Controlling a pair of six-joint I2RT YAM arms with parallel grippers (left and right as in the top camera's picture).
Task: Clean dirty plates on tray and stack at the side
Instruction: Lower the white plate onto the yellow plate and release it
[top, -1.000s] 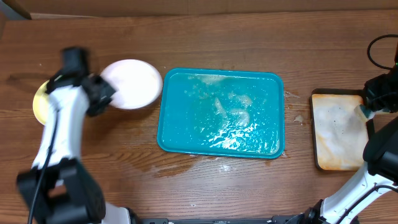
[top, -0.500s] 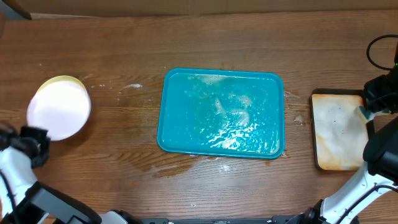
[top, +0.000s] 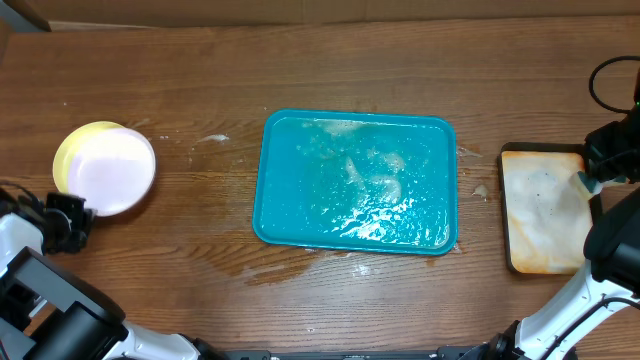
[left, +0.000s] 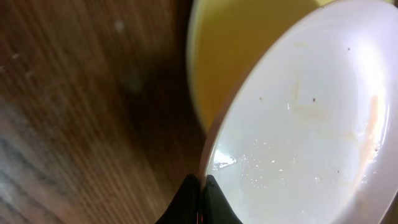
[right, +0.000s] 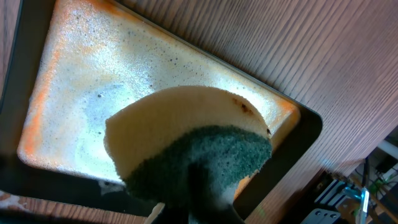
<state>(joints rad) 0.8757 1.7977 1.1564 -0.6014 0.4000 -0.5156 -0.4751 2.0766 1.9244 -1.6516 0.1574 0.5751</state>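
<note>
Where the wooden table (top: 200, 70) reaches its left edge, the left gripper (top: 68, 222) sits low, at about 7 o'clock of two plates. They are a white plate (top: 112, 172) held by the left gripper above a pale yellow plate (top: 70, 152). The yellow one shows only as a crescent at the white one's 10 o'clock side. In the left wrist view the dark fingertips (left: 186, 198) stand close together right at the rim of the white plate (left: 298, 124), which carries faint brownish streaks and specks. They pinch the rim.

The yellow plate lies on bare wood at 9 o'clock of the teal tray (top: 268, 215), well apart from it. The tray holds shining wet patches and pale residue. Wet marks (top: 290, 268) spot the wood off its 6 o'clock edge.

At 3 o'clock of the teal tray, near the table's right edge, rests a smaller dark-rimmed tray (top: 545, 262) with a whitish, orange-tinged inside. The right gripper (right: 200, 198) is clenched on a sponge (right: 168, 124), yellow with a green scouring face, held over that small tray's inside.
</note>
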